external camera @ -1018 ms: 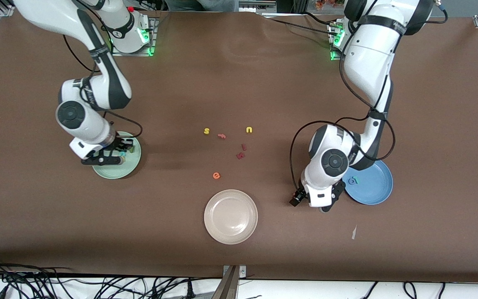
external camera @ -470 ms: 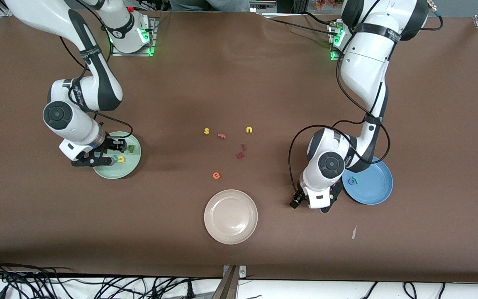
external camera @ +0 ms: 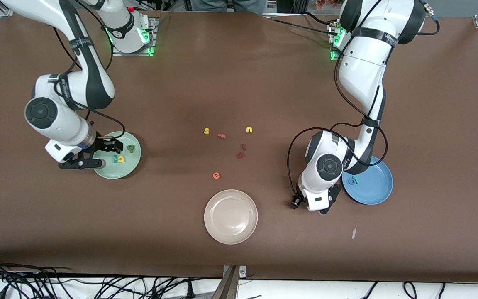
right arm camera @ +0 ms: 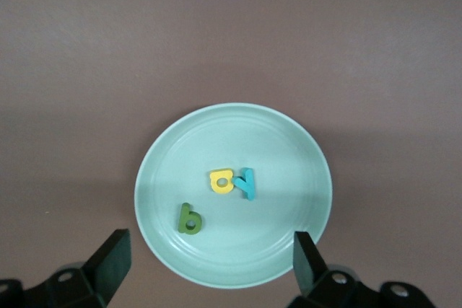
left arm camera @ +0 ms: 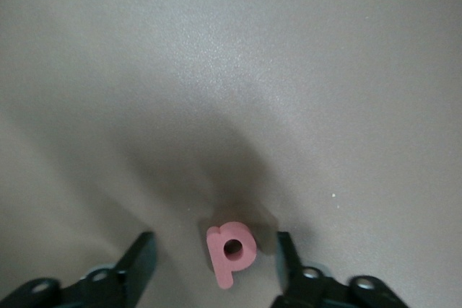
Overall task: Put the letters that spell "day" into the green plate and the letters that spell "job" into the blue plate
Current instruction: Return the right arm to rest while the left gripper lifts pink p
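Note:
The green plate (external camera: pixel 129 166) (right arm camera: pixel 296 142) holds the letters of "day": an olive-green one (external camera: pixel 130 147) (right arm camera: pixel 189 220), a yellow one (external camera: pixel 121 159) (right arm camera: pixel 221 180) and a teal "y" (external camera: pixel 115 159) (right arm camera: pixel 247 182). My right gripper (external camera: pixel 98 154) (right arm camera: pixel 209 250) hangs open above that plate's rim with nothing in it. The blue plate (external camera: pixel 378 189) carries the blue "o" (external camera: pixel 351 181) and the teal "j" (external camera: pixel 356 180). Beside it my left gripper (left arm camera: pixel 214 250) is down at the table, open, with the salmon-pink "b" (left arm camera: pixel 231 252) lying between its fingers (left arm camera: pixel 137 265), a gap on each side.
A beige plate (external camera: pixel 230 236) sits near the front camera at mid-table. Loose letters lie in the middle: yellow "s" (external camera: pixel 206 131), yellow "u" (external camera: pixel 249 130), a salmon piece (external camera: pixel 221 136), dark red pieces (external camera: pixel 241 151) and an orange "e" (external camera: pixel 216 175).
My right gripper opened, left the teal "y" in the green plate and drew back toward its end of the table. The left gripper's fingers have narrowed around the pink "b".

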Motion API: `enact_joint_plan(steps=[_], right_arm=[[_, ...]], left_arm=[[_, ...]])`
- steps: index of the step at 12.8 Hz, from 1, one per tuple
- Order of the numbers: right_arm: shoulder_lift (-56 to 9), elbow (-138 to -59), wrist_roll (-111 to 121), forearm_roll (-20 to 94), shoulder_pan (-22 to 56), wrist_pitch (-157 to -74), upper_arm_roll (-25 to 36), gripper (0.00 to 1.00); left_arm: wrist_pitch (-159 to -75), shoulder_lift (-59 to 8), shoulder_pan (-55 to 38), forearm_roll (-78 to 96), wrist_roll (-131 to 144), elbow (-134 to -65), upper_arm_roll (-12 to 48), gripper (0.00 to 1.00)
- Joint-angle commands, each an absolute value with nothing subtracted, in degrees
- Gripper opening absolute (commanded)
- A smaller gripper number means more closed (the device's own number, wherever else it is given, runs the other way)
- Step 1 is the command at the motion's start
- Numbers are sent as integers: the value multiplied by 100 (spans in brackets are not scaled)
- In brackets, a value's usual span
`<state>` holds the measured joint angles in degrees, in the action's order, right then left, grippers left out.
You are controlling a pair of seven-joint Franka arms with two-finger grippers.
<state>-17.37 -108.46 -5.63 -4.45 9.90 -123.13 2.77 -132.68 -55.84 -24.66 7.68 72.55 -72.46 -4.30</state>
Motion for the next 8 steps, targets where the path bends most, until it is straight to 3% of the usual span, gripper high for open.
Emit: enact_joint_plan(steps=[1,4,6,8], right_arm=[[-1600,-10031,-265,-404,976,-11271,229,99],[-1433,-9283,288,-221,967,-10304,229,99],[-1302,-8966,526,-106,914,-9863,255,99],[-977,-8903,580,-97,888,-9581,272,99]], left_arm=[[-13236,-5730,-2487,853,7286,-7022,-475,47],[-13245,-5809,-2522,809,7260,-7022,-483,14],[-13306,-5810,-2540,809,7260,-7031,-483,3],[-13298,-5810,-2496,809,7181,-7040,-483,0]])
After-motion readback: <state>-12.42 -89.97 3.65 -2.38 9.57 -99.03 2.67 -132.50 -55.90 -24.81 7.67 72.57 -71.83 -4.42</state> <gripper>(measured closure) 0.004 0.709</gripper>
